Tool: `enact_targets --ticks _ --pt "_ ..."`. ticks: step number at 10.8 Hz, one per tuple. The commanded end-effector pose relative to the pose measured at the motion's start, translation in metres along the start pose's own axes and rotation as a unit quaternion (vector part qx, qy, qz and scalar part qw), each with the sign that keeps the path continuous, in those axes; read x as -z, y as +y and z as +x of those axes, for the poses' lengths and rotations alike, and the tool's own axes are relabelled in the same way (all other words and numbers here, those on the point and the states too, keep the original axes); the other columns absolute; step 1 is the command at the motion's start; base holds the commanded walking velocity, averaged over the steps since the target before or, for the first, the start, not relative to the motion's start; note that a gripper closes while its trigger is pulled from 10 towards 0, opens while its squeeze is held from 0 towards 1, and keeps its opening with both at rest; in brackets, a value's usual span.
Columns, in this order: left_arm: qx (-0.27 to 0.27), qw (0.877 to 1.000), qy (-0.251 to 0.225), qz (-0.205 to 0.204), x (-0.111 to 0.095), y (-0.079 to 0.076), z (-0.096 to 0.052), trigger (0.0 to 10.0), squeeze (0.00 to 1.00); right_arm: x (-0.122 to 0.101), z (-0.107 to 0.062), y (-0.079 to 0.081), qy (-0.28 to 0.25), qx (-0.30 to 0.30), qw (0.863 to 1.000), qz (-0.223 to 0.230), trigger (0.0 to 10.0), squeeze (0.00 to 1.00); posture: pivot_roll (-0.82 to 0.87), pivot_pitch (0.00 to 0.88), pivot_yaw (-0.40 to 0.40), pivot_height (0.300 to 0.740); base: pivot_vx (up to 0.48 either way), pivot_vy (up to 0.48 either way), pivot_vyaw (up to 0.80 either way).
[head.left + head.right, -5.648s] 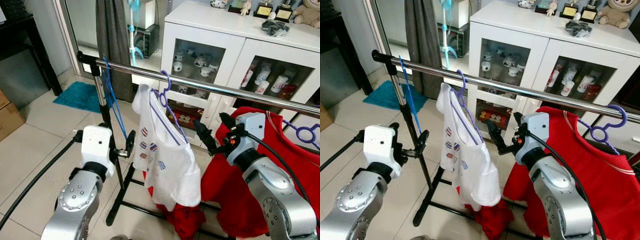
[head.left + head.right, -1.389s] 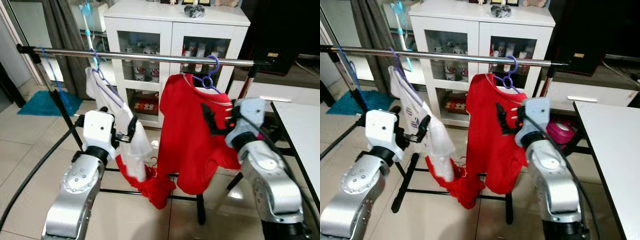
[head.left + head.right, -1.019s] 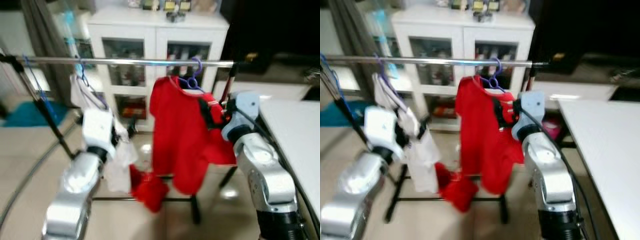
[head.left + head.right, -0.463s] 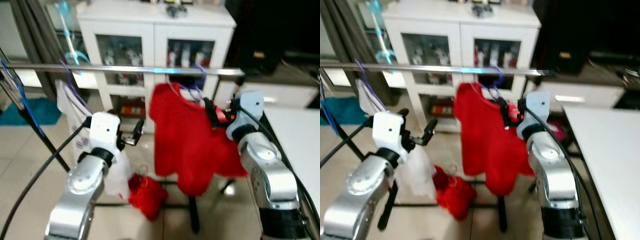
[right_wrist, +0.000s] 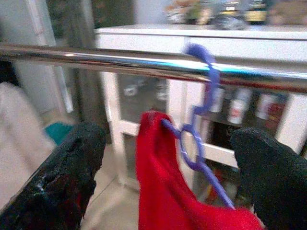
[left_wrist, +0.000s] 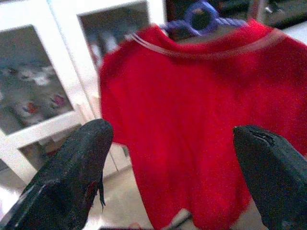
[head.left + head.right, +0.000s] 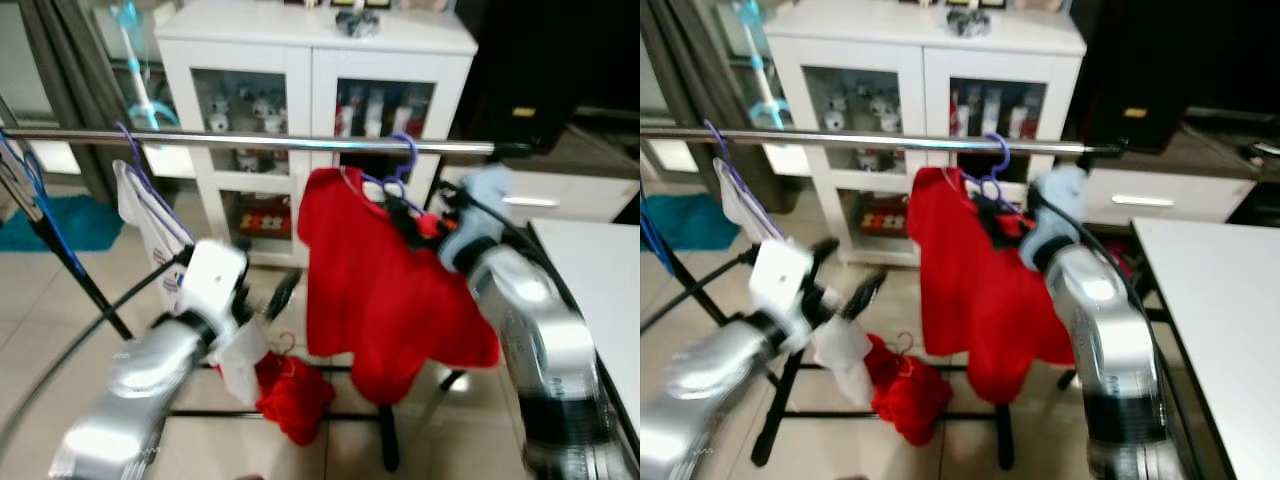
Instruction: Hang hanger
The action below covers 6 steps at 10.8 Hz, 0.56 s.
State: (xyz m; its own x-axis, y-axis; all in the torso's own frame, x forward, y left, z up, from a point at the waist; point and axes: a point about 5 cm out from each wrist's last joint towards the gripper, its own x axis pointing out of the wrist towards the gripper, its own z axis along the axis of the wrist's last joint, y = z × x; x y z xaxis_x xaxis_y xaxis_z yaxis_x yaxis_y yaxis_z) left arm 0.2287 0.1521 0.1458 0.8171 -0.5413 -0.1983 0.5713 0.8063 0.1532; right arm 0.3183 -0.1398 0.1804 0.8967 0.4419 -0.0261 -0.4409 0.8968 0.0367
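Note:
A purple hanger (image 7: 398,175) carrying a red shirt (image 7: 375,290) is hooked over the steel rail (image 7: 250,141). In the right wrist view its hook (image 5: 204,72) sits on the rail (image 5: 96,56) above the shirt's collar. My right gripper (image 7: 405,215) is open just in front of that collar, with the shirt's shoulder and the hanger's arm between its fingers (image 5: 79,158). Lower and to the left, my left gripper (image 7: 850,270) is open and blurred; it faces the red shirt (image 6: 192,120). A white shirt (image 7: 150,215) hangs on another purple hanger further left.
A blue hanger (image 7: 25,180) hangs empty at the rail's left end. A red cloth (image 7: 295,392) is heaped by the rack's black base (image 7: 385,440). A white glass-door cabinet (image 7: 310,60) stands behind the rack, and a white table (image 7: 600,290) is at the right.
My right gripper has moved left, closer to the red shirt's collar and the hanger's neck. My left arm has moved and is blurred. The hanger stays on the rail.

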Motion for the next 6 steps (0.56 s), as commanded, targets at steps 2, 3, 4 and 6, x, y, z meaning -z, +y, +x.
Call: enact_targets --ticks 2,3,4,6 --pt "0.064 0.998 0.005 -0.001 -0.004 -0.007 -0.006 10.0 0.00 0.005 0.010 -0.004 0.027 -0.047 0.999 0.002 10.0 0.00 0.01 0.000 -0.006 0.740 0.000 0.000 0.00" --pt "0.109 0.994 0.015 -0.003 -0.004 -0.014 -0.011 10.0 0.00 0.006 0.019 -0.004 0.041 -0.097 0.994 -0.003 10.0 0.00 0.02 0.000 -0.008 0.740 0.000 0.000 0.00" --pt "0.129 0.991 0.025 -0.004 -0.002 -0.018 -0.013 10.0 0.00 0.005 0.028 -0.005 0.056 -0.125 0.990 -0.015 10.0 0.00 0.02 0.000 -0.010 0.740 0.000 0.000 0.00" --pt "0.137 0.990 0.028 -0.005 -0.001 -0.021 -0.013 10.0 0.00 0.006 0.042 -0.011 0.076 -0.103 0.991 -0.033 10.0 0.00 0.02 0.000 -0.012 0.740 0.000 0.000 0.00"
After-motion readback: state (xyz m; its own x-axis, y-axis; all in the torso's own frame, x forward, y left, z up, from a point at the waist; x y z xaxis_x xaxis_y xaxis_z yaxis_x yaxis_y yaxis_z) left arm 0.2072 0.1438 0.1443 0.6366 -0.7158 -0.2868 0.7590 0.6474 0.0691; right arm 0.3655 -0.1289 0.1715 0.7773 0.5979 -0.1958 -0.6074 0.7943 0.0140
